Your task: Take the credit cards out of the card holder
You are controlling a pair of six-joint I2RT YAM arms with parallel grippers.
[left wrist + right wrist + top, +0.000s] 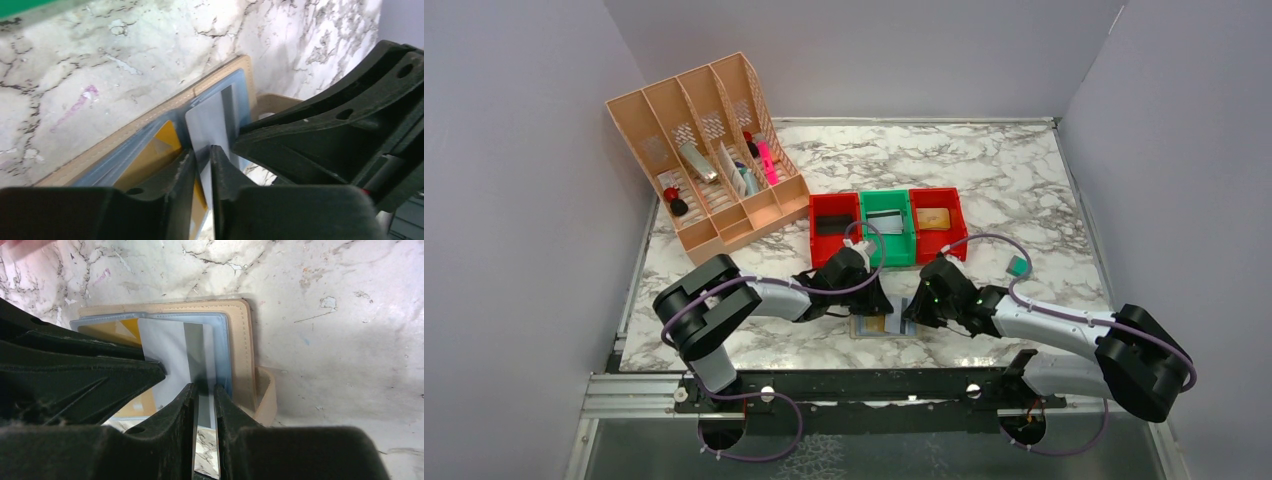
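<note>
The card holder (886, 325) lies open on the marble near the front edge, tan rim (240, 340) and pale blue panels up. A white card with a grey stripe (165, 350) sticks partly out of its right pocket toward me. A yellow card (112, 332) sits in the left pocket. My left gripper (879, 303) has its jaws closed to a narrow slit, tips down on the white card (210, 120). My right gripper (914, 312) is likewise closed to a slit, tips (204, 386) on the card's grey stripe. Both grippers nearly touch each other.
Three bins stand just behind the holder: red (835, 226), green (886, 226), red (936, 220), each with a card inside. A peach desk organizer (709, 165) stands at the back left. A small green object (1019, 267) lies to the right. The holder's snap strap (267, 395) curls at its right side.
</note>
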